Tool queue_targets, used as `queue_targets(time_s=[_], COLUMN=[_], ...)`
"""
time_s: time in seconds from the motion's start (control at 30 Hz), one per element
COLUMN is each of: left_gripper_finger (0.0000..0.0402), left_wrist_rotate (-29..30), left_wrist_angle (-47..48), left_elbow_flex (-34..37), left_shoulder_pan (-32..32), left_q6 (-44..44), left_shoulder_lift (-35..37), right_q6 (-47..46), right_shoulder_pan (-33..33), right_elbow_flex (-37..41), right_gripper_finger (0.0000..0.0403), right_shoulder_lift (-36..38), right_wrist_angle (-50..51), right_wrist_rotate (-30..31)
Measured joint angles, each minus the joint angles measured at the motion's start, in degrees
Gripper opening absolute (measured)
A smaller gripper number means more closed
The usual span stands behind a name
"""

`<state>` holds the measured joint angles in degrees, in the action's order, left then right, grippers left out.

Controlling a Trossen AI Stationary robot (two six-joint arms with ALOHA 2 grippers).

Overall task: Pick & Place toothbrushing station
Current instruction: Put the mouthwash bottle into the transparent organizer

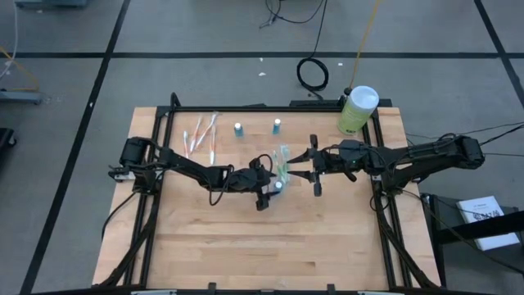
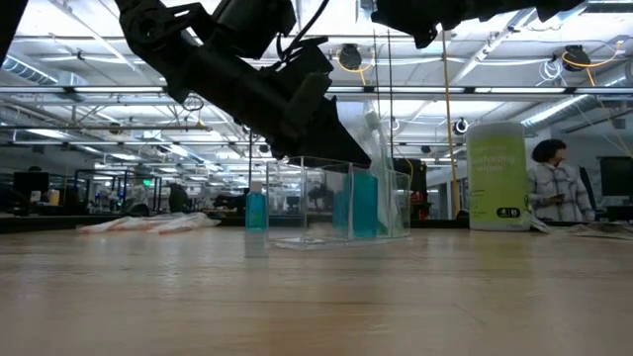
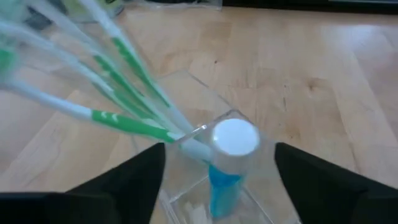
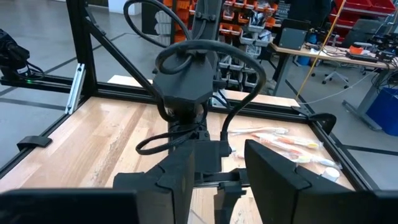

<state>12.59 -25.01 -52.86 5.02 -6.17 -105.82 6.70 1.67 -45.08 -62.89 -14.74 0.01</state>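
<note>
Left gripper spread wide over the clear holder mid-table, white-capped blue tube and green-white toothbrushes standing inside. Right gripper just beside, part-open, empty.

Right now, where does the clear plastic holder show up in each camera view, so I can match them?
High view: clear plastic holder at table centre, between both grippers.
Low view: centre, standing on the table under the dark arm.
Left wrist view: lower centre, holding green-white toothbrushes and a blue-and-white tube.
Right wrist view: not visible, hidden behind the left arm.
Shared landmark: the wooden table.
</note>
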Motion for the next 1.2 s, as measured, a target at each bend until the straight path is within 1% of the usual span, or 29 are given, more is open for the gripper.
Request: queue_targets(time_s=[0.07, 0.13, 0.27, 0.53, 0.67, 0.77, 0.87, 1.0, 1.07, 1.13, 1.2], left_gripper_finger=[0.0344, 0.0363, 0.0385, 0.0392, 0.0392, 0.0392, 0.0392, 0.0392, 0.0392, 0.0392, 0.0392], left_wrist_rotate=[0.01, -0.02, -0.08, -0.06, 0.23, 4.23, 11.16, 19.87, 21.78, 22.80, 23.40], left_wrist_angle=[-0.80, -2.02, -3.30, -2.63, 2.53, 9.10, 15.82, 24.03, 26.80, 30.66, 33.39], left_elbow_flex=[0.00, 0.00, 0.00, 0.00, -0.03, -0.04, -0.04, -0.04, -0.07, -0.06, -0.04], left_shoulder_pan=[0.11, 0.33, 0.93, 2.05, 2.26, 2.15, 1.80, 0.54, -0.63, -2.07, -4.14], left_q6=[-0.03, -0.07, -0.10, 1.35, 4.48, 6.33, 7.55, 5.87, 3.70, 2.15, 1.06], left_shoulder_lift=[0.00, 0.00, 1.05, 8.17, 14.21, 20.05, 25.30, 29.65, 30.48, 30.77, 30.59], right_q6=[0.00, 0.00, 0.00, 0.01, 0.00, 0.01, 0.47, 2.60, 3.24, 3.61, 4.16], right_shoulder_pan=[0.00, 0.00, 0.00, -0.09, -0.09, -0.09, -0.09, -0.17, -0.56, -1.01, -1.52], right_elbow_flex=[0.00, 0.00, 0.00, 0.00, 0.00, 0.00, 0.00, 0.00, 0.00, 0.00, 0.00], right_gripper_finger=[0.0130, 0.0130, 0.0130, 0.0130, 0.0130, 0.0130, 0.0130, 0.0130, 0.0130, 0.0130, 0.0130], right_shoulder_lift=[0.00, 0.00, 0.00, 0.00, 0.00, 0.00, 0.00, 0.00, 0.00, 0.00, 0.00], right_wrist_angle=[0.00, 0.02, 0.04, 0.08, 0.27, 0.87, 2.04, 4.16, 4.94, 5.13, 5.13], right_wrist_rotate=[0.00, 0.00, 0.00, -0.01, -0.02, -0.01, 0.35, 6.03, 9.09, 10.44, 10.49])
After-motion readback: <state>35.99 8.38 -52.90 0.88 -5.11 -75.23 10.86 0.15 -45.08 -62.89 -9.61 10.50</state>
